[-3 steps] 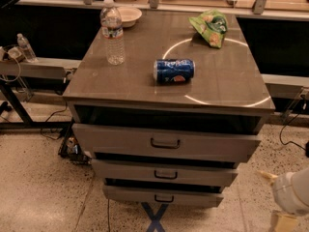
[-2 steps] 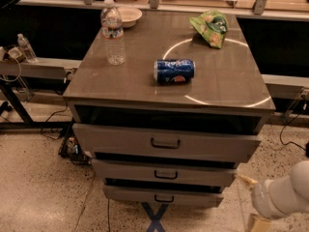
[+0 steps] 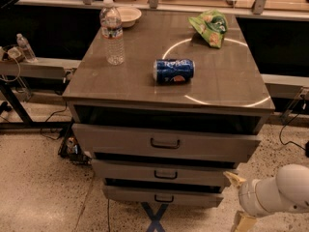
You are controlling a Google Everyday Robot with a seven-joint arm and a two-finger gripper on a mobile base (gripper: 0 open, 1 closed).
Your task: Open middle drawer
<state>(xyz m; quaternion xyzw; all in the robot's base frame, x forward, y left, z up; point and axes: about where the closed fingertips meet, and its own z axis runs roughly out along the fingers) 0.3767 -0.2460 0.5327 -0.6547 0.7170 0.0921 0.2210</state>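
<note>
The grey cabinet has three stacked drawers. The middle drawer [image 3: 193, 174] is a long low grey front with a small dark loop handle [image 3: 165, 174] at its centre; it stands slightly out, about level with the others. The taller top drawer [image 3: 120, 141] is above it and the narrow bottom drawer [image 3: 125, 194] below. My gripper [image 3: 231, 202] is at the lower right on a white arm [image 3: 282, 192], just right of the drawers' right ends, at the height of the lower two. Its two yellowish fingers [image 3: 233, 179] are spread apart and hold nothing.
On the cabinet top [image 3: 227, 81] lie a blue soda can [image 3: 174, 71] on its side, an upright water bottle [image 3: 112, 32], a white bowl [image 3: 126, 15] and a green chip bag [image 3: 210, 25]. A blue X mark [image 3: 155, 215] is on the floor. Cables [image 3: 53, 124] lie at left.
My arm and gripper have come further into view from the lower right, moving left and down toward the right ends of the lower drawers. The drawers have not moved.
</note>
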